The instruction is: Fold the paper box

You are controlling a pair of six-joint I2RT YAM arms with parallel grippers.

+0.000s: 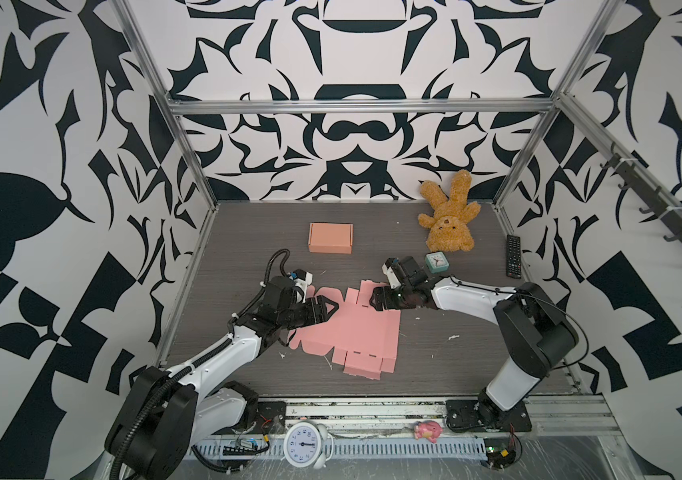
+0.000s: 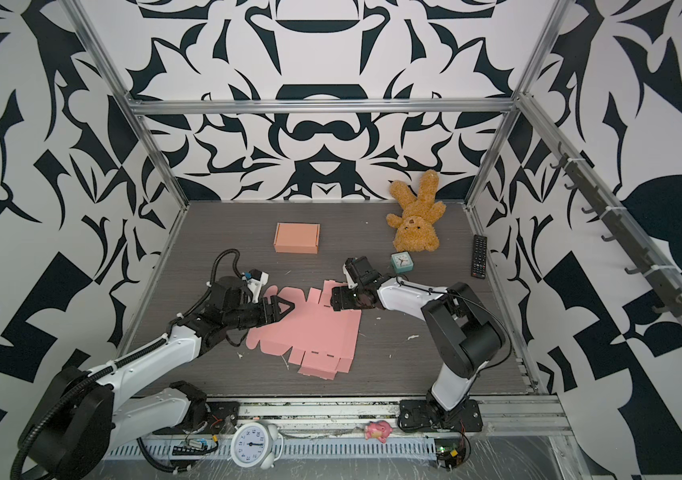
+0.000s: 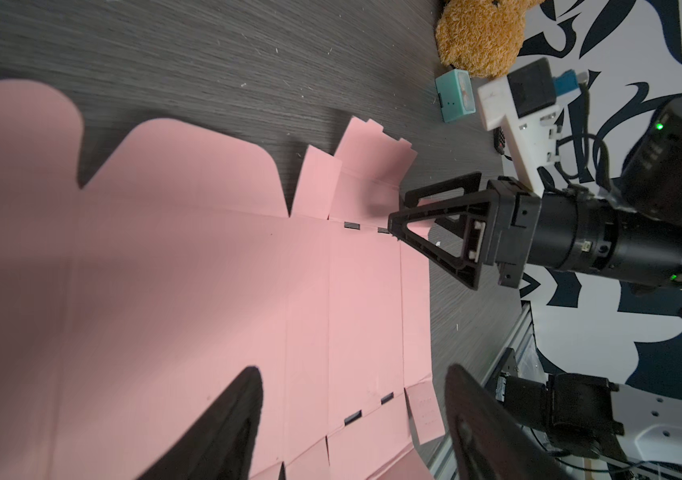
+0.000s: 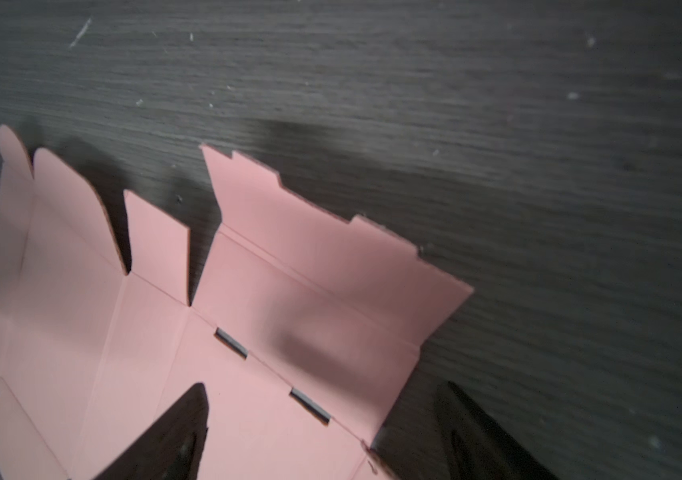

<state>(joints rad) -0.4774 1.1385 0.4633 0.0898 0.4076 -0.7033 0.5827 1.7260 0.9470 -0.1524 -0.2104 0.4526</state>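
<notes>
The paper box is a flat pink cut-out sheet lying unfolded in the middle of the dark table. Its far flap tilts up a little. My left gripper hovers open over the sheet's left part, holding nothing. My right gripper is open at the sheet's far right corner. One of its fingers is over the pink sheet and the other is over bare table. The left wrist view also shows the right gripper at that corner.
A folded peach box stands at the back. A teddy bear, a teal clock and a remote lie at the back right. A white alarm clock and a pink toy sit on the front rail.
</notes>
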